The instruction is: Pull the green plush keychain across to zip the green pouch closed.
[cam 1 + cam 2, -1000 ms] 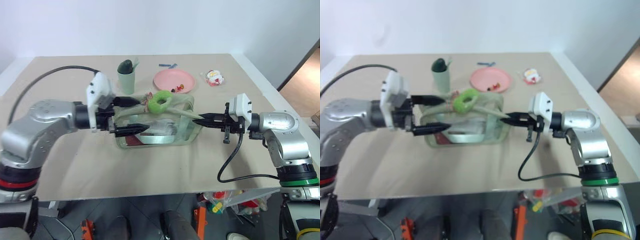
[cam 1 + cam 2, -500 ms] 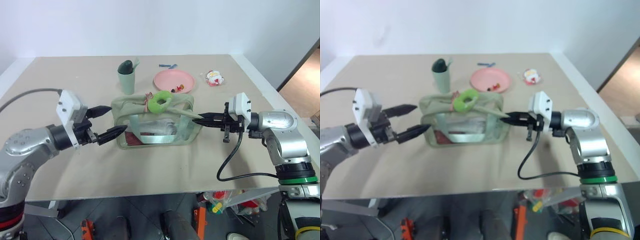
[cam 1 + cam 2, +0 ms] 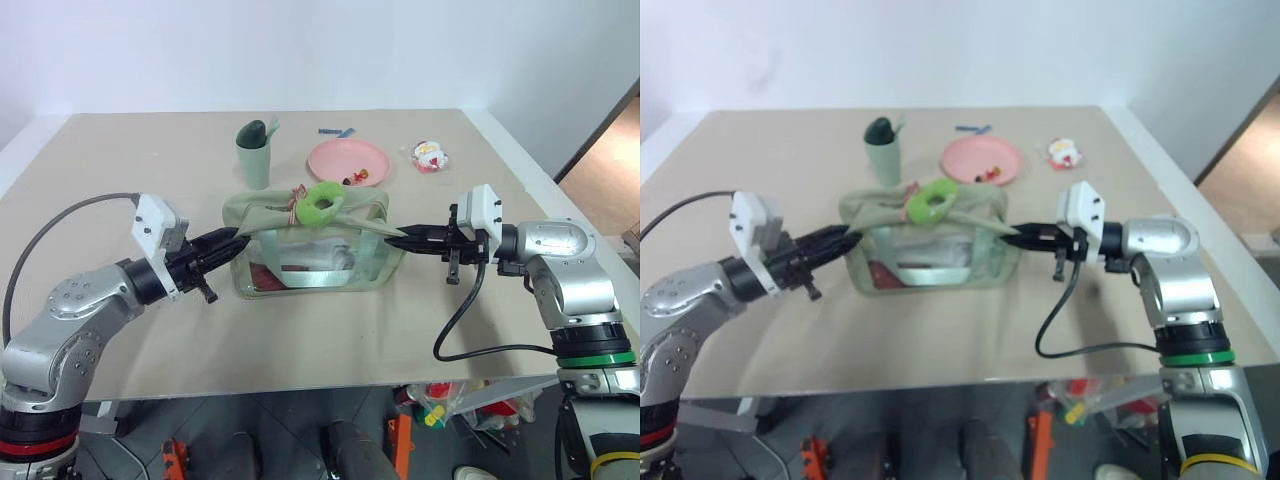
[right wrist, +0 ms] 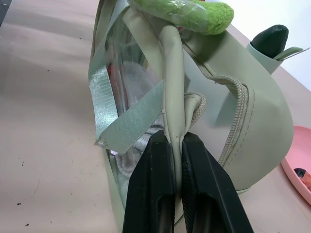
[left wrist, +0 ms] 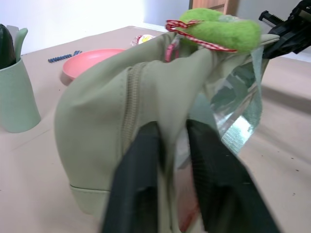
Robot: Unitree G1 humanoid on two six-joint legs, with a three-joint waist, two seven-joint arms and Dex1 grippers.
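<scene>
The green pouch (image 3: 275,211) stands mid-table with clear side panels and a zipper along its top. On top of it, right of centre, lies the green plush keychain (image 3: 321,204), a lime fuzzy ring on a red-white cord. My left gripper (image 3: 234,241) is at the pouch's left end, shut on the fabric there; in the left wrist view its fingers (image 5: 141,160) pinch the pouch's end wall (image 5: 102,111). At the right end my right gripper (image 3: 396,239) is shut on the pouch's strap (image 4: 172,87).
Behind the pouch stand a sage-green cup (image 3: 253,158) with a dark object in it, a pink plate (image 3: 347,160), a small red-and-white packet (image 3: 430,155) and a blue item (image 3: 336,131). The table's front edge (image 3: 300,385) is close.
My left gripper drew back from the pouch's top to the left, sank, then came in and shut on the pouch's left end. The right gripper has kept still.
</scene>
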